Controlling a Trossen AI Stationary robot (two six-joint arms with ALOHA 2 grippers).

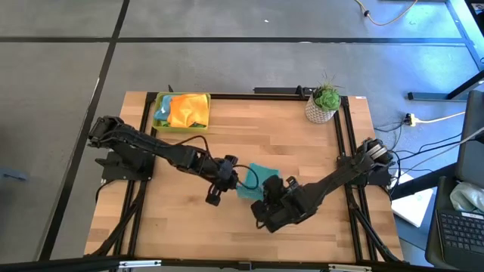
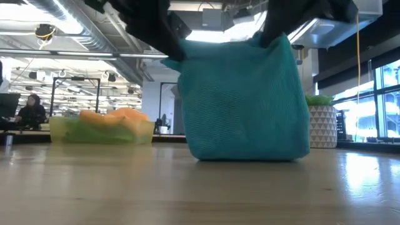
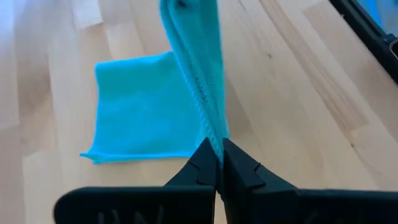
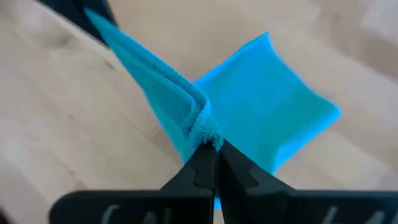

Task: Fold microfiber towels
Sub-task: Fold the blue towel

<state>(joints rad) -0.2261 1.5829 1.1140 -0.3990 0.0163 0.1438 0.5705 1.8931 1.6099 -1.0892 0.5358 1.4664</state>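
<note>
Both grippers pinch the teal towel (image 1: 259, 180), apparently mid-table.

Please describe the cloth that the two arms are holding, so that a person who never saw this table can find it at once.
Start from the wooden table; near its middle the two dark arms meet. Between the left pincer and the right pincer hangs a teal cloth, pinched at its upper edge with its lower part resting on the wood. The other cloths, orange among them, are piled in the yellow-green tray at the far edge.
</note>
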